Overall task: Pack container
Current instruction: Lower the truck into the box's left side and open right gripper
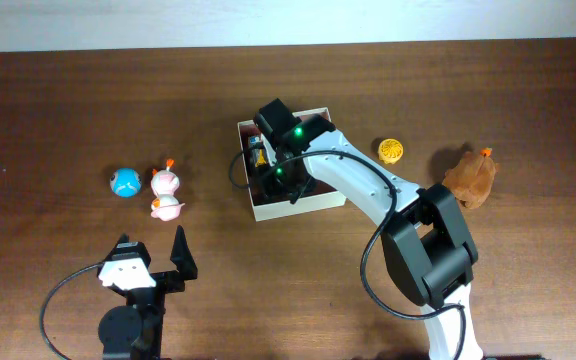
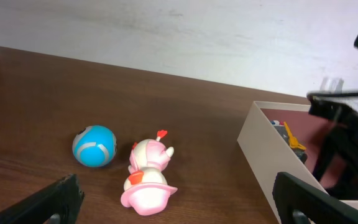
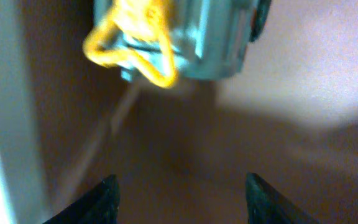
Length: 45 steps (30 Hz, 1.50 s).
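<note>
The container [image 1: 302, 207] is a square cream-walled box with a reddish-brown inside, at the table's middle; it also shows in the left wrist view [image 2: 261, 149]. My right gripper [image 3: 178, 196] is open and empty inside it, over the brown floor [image 3: 278, 149], near a pale blue toy with a yellow piece [image 3: 185, 34]. From overhead the right arm [image 1: 286, 150] covers much of the box. My left gripper [image 2: 179, 205] is open and empty near the front edge [image 1: 153, 262]. Ahead of it lie a pink-and-white toy [image 2: 146, 174] and a blue ball [image 2: 94, 145].
A yellow round toy [image 1: 391, 151] and a brown animal toy [image 1: 471, 176] lie right of the box. The blue ball [image 1: 126, 183] and pink toy [image 1: 166, 192] lie on the left.
</note>
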### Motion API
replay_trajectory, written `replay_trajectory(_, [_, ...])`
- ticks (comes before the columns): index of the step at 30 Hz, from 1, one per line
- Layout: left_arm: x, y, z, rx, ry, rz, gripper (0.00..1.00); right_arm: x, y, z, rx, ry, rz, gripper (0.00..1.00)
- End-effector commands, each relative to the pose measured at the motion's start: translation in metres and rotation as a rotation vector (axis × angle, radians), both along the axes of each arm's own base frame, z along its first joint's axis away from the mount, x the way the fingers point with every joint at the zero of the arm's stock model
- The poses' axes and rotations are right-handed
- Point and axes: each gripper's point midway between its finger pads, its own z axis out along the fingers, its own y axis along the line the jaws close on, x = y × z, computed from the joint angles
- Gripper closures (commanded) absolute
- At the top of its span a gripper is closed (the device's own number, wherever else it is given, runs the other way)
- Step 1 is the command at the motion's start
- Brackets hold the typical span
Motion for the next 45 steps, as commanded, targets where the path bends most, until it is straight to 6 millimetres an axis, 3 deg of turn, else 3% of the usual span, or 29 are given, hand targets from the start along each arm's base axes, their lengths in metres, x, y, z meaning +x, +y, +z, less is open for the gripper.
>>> replay_trajectory(1, [0.0, 0.0, 0.0, 0.015, -0.004, -0.007, 0.0, 0.011, 0.022, 0.041, 0.105, -0.049, -0.044, 0.41])
replay_trajectory(8, [0.0, 0.0, 0.0, 0.015, -0.004, -0.007, 0.0, 0.027, 0.038, 0.064, 0.195, -0.067, -0.148, 0.41])
replay_trajectory(21, [0.0, 0.0, 0.0, 0.015, -0.004, -0.007, 0.0, 0.033, 0.044, 0.068, 0.232, -0.053, -0.225, 0.42])
replay_trajectory(32, [0.0, 0.0, 0.0, 0.015, -0.004, -0.007, 0.01, 0.019, 0.075, 0.076, 0.3, -0.033, -0.216, 0.42])
replay_trajectory(45, [0.0, 0.0, 0.0, 0.015, -0.004, -0.007, 0.0, 0.029, 0.094, 0.089, 0.387, -0.046, -0.29, 0.42])
